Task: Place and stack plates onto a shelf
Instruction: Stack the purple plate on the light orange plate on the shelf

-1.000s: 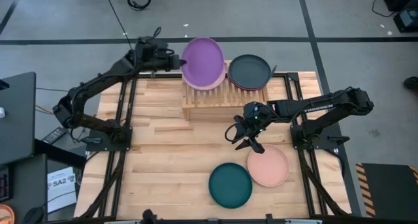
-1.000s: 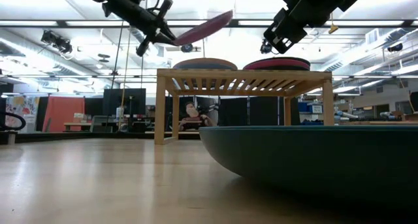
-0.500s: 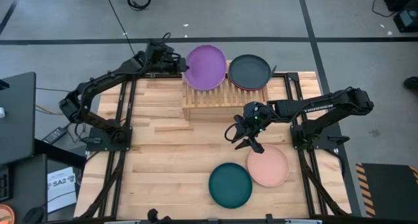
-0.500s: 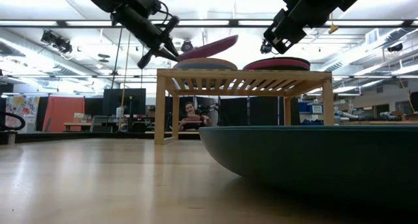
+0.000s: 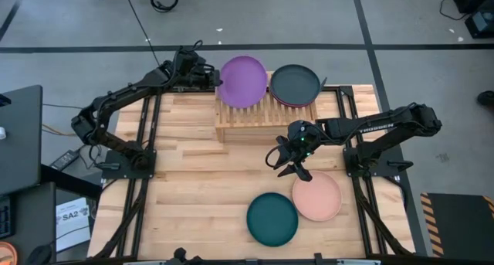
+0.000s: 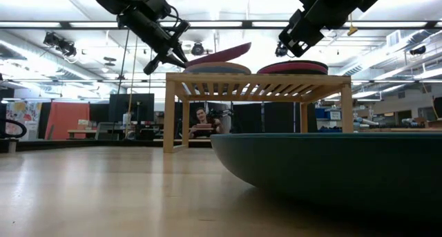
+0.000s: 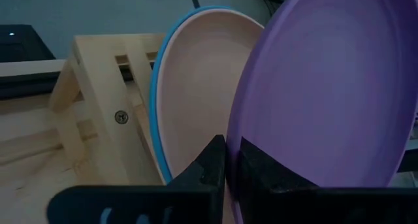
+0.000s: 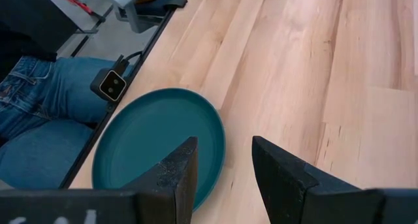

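My left gripper (image 5: 210, 78) is shut on the purple plate (image 5: 245, 81), which hovers tilted over a peach plate (image 7: 199, 87) lying on a blue plate (image 7: 154, 100) at the left end of the slatted wood shelf (image 5: 262, 118). A charcoal plate (image 5: 295, 83) rests on a magenta plate (image 6: 302, 68) at the shelf's right end. My right gripper (image 5: 296, 164) is open in the air in front of the shelf. Below it the dark teal plate (image 8: 157, 142) and another peach plate (image 5: 317, 196) lie flat on the table. My left gripper pinches the purple plate's rim (image 7: 243, 142) on its left side between its two fingers, one on the upper face and one beneath. The fingers (image 6: 169, 55) come from the table's left, slanting down. The plate is tilted, its free right side (image 6: 242, 48) higher, just above the stack.
The plank tabletop (image 5: 193, 188) has free room left of the dark teal plate. Black frame rails (image 5: 143, 180) run along both table sides. A person in jeans (image 8: 39, 100) is at the table's near edge, beside a small camera (image 8: 112, 85).
My left gripper has carried the purple plate down and a little right, toward the stack on the shelf's left end. The plate has tipped flatter and now sits close over the peach plate.
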